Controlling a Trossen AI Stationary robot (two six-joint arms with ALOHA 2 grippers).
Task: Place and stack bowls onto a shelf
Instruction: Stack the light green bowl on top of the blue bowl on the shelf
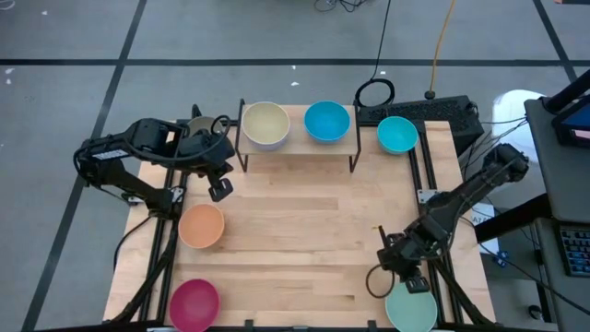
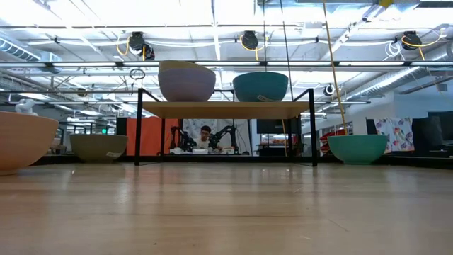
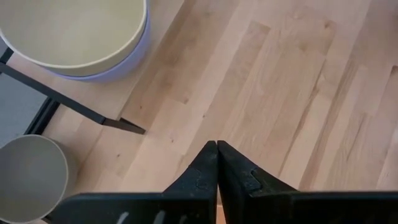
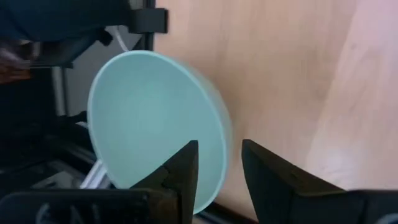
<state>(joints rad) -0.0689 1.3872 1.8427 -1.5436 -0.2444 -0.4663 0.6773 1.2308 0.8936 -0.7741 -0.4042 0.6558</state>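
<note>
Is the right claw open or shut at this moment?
Open. In its wrist view the right claw shows a clear gap between its fingers, poised over the mint green bowl at the table's near right corner, not gripping it.

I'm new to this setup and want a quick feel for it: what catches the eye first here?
The low wooden shelf at the table's far edge, carrying a pale yellow bowl nested in a periwinkle one, beside a blue bowl. Other bowls lie scattered: orange and magenta on the left. At the near right corner, the right claw stands open over a mint green bowl.

Three bowls (image 1: 265,124) on shelf (image 1: 297,144)
</note>
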